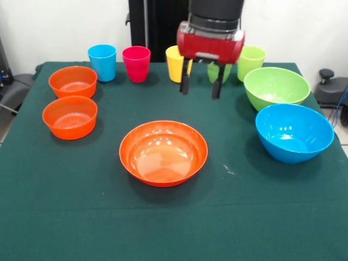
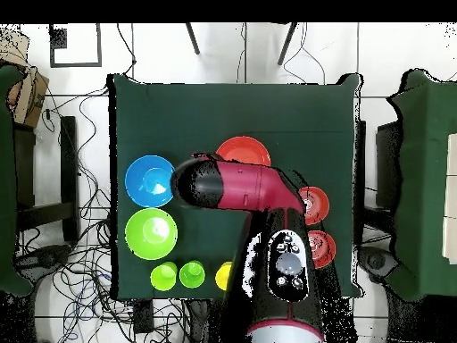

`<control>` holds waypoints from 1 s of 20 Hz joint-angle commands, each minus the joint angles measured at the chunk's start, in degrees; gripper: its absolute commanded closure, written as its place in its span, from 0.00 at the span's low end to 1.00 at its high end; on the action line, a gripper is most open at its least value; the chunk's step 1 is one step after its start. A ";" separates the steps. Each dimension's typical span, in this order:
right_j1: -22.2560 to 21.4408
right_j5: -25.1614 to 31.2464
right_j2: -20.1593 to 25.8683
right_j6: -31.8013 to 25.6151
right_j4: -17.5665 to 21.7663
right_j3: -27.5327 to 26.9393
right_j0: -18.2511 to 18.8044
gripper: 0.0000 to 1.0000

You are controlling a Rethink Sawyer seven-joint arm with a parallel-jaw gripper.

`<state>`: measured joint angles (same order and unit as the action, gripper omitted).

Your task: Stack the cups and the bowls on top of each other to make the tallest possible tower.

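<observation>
Front view: a green-covered counter (image 1: 65,217) carried every piece separately, nothing stacked. A wide glossy orange plastic bowl (image 1: 163,153) sat at centre. Two small orange bowls (image 1: 72,81) (image 1: 69,117) lay at the left, one behind the other. A large lime green bowl (image 1: 276,87) and a large blue bowl (image 1: 294,132) lay at the right. Along the far edge stood a sky blue tumbler (image 1: 102,62), a pink tumbler (image 1: 136,63), a yellow tumbler (image 1: 174,64) and two light green tumblers (image 1: 250,61) (image 1: 218,73), the nearer-centre one half hidden. The red and black claw (image 1: 200,84) hung released, fingers apart, empty, above the counter before the yellow and green tumblers.

Overhead view: the red arm (image 2: 241,189) covered the claw, the pink and sky blue tumblers, and part of the wide orange bowl (image 2: 245,150). Both green tumblers (image 2: 163,277) (image 2: 192,274) showed whole here.
</observation>
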<state>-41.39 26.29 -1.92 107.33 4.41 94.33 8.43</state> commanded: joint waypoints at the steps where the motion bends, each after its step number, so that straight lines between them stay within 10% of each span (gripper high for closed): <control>1: -4.69 0.56 7.26 1.54 2.18 10.36 -4.23 0.00; 20: -10.58 -5.15 14.57 -3.60 4.59 24.67 5.98 0.00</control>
<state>-50.18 25.34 5.70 107.33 4.41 111.64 11.55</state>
